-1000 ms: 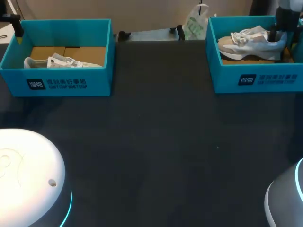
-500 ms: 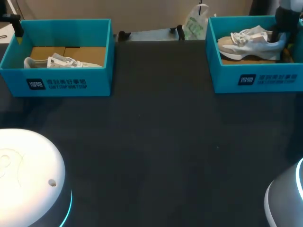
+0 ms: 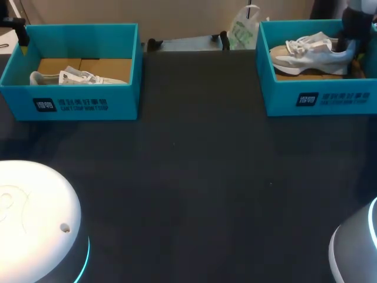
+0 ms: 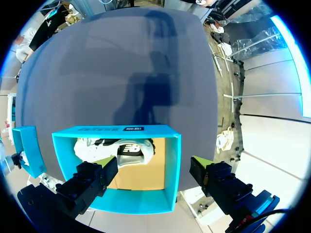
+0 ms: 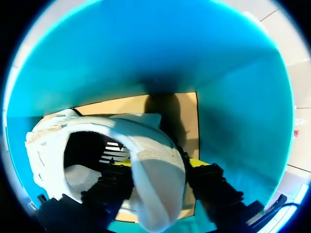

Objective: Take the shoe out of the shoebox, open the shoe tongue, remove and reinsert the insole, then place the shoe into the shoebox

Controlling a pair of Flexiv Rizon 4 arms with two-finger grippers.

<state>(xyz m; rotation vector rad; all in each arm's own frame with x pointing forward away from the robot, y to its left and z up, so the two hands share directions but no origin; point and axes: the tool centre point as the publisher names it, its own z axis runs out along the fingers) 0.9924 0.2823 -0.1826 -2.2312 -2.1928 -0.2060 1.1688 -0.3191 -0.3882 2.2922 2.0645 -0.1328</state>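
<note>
A white and grey shoe (image 3: 306,50) lies in the right teal shoebox (image 3: 318,97) at the back right. My right gripper (image 3: 347,38) reaches down into that box at the shoe's heel. The right wrist view shows the heel (image 5: 160,179) wedged between the two fingers, so my right gripper (image 5: 158,165) is shut on it. A second white shoe (image 3: 76,76) lies in the left teal shoebox (image 3: 76,103). Above that box's far wall my left gripper (image 4: 153,167) hangs open, with the shoe (image 4: 116,148) below it, apart from the fingers.
The dark table top (image 3: 194,165) stretches between the two boxes and toward the front. My arms' rounded bases sit at the front left (image 3: 35,224) and front right (image 3: 353,247). A plastic bag (image 3: 242,29) and a grey bar (image 3: 188,42) sit at the far edge.
The heel of the shoe in the right box has not risen. The left arm and left box are unchanged.
</note>
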